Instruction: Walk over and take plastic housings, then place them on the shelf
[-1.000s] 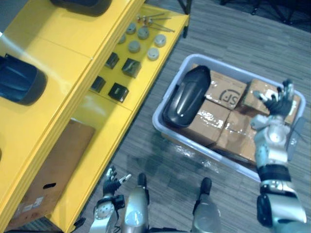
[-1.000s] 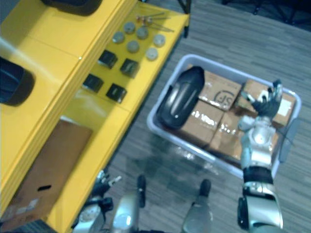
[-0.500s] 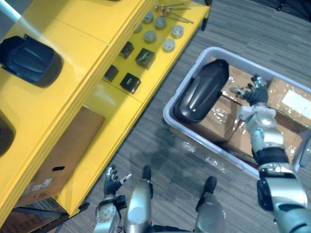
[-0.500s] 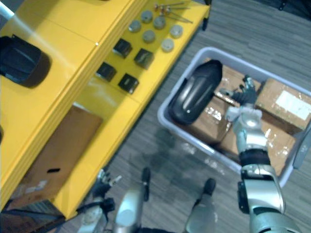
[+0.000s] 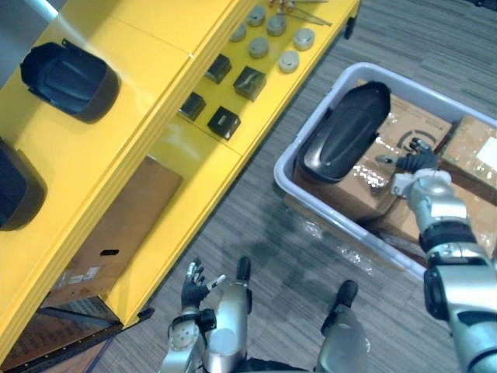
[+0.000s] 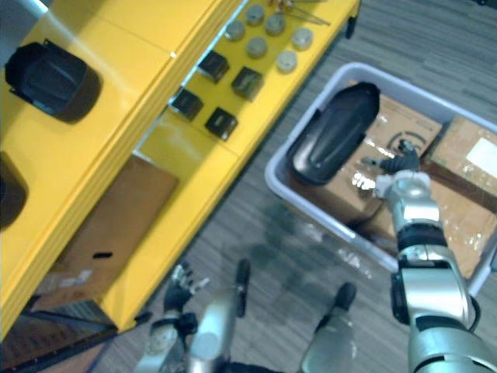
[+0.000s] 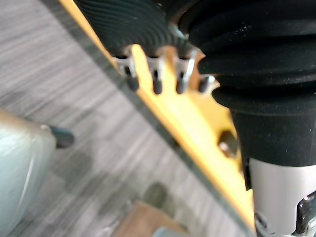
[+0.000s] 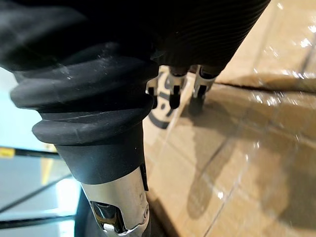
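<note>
A big black plastic shell [image 5: 345,132] lies in the grey tub [image 5: 283,169] on the floor, on top of brown boxes [image 5: 361,186]. It leans on the tub's wall on the shelf side. The right hand [image 5: 415,165] hangs over the boxes, just beside the shell but not touching it. Its fingers are loose and apart and hold nothing. The left hand [image 5: 192,286] is down low, near the edge of the yellow shelf [image 5: 155,47], with its fingers spread and empty. Two more black shells [image 5: 70,70] sit on the top of the shelf (one is half cut off at the side). On the lower board are small black blocks [image 5: 224,122] and round grey discs [image 5: 258,48].
</note>
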### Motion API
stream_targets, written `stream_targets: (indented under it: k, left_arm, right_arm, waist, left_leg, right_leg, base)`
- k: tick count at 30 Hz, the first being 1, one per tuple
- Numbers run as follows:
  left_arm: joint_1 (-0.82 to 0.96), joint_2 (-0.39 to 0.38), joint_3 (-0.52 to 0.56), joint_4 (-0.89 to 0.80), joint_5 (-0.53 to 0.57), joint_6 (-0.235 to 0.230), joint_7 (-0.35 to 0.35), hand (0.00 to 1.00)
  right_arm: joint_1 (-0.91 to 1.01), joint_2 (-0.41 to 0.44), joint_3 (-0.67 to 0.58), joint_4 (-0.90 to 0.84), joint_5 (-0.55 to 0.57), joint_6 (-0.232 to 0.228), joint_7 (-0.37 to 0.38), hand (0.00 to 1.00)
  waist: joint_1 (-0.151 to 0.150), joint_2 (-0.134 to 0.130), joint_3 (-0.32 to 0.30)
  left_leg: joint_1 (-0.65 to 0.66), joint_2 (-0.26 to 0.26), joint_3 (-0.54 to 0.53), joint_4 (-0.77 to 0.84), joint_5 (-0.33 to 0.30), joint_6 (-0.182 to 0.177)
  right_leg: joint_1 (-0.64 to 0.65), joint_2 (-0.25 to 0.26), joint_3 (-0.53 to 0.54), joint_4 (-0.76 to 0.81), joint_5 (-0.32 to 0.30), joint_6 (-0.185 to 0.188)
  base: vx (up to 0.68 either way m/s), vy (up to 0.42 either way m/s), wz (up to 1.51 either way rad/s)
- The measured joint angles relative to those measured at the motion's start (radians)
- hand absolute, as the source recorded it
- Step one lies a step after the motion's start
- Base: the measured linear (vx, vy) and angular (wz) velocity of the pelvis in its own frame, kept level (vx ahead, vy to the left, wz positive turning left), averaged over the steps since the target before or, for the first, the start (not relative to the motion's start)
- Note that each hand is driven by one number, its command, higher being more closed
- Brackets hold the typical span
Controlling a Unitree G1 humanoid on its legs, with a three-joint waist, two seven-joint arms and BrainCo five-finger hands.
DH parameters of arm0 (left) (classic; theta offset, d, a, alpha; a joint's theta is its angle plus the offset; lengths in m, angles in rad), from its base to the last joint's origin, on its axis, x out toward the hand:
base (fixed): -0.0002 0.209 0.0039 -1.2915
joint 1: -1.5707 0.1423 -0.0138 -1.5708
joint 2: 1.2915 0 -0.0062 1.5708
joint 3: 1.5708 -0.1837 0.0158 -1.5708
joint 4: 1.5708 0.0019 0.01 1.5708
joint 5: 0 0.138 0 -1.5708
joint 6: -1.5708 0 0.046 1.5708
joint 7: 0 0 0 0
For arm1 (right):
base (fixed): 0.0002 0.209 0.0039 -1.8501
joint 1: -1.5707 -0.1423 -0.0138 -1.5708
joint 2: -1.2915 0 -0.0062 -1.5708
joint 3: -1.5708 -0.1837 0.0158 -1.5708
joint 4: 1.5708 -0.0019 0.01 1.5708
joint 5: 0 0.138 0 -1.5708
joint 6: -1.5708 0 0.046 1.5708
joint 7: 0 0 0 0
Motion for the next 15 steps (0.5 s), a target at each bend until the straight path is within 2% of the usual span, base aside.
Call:
stream_targets:
  k: [7,12,15]
  left_arm:
    - [0.000,-0.002,-0.037,0.000,-0.001,0.000,-0.001,0.00]
    - [0.001,-0.003,-0.077,0.000,-0.001,0.001,-0.008,0.00]
    - [0.001,-0.004,-0.080,-0.002,-0.001,0.001,-0.008,0.00]
  right_arm:
    - [-0.055,-0.040,0.050,0.078,-0.009,0.012,-0.027,0.00]
    - [-0.068,-0.039,0.049,0.087,0.019,0.019,-0.093,0.00]
    - [-0.070,-0.039,0.043,0.080,0.049,0.008,-0.149,0.00]
  waist:
    - [0.022,0.031,0.000]
    - [0.032,0.035,-0.003]
    - [0.031,0.035,-0.003]
  left_leg:
    - [-0.004,-0.006,-0.019,-0.027,0.022,-0.001]
    - [-0.003,-0.006,-0.020,-0.039,0.033,-0.003]
    - [-0.003,-0.006,-0.018,-0.038,0.033,-0.003]
  right_leg:
    - [-0.003,-0.006,-0.023,0.008,-0.002,-0.003]
    - [-0.007,-0.007,-0.025,0.009,-0.002,-0.003]
    - [-0.008,-0.006,-0.024,0.009,-0.002,-0.004]
  base:
    - [-0.02,-0.004,0.09]
    - [0.00,-0.004,0.01]
    - [0.00,0.000,0.00]
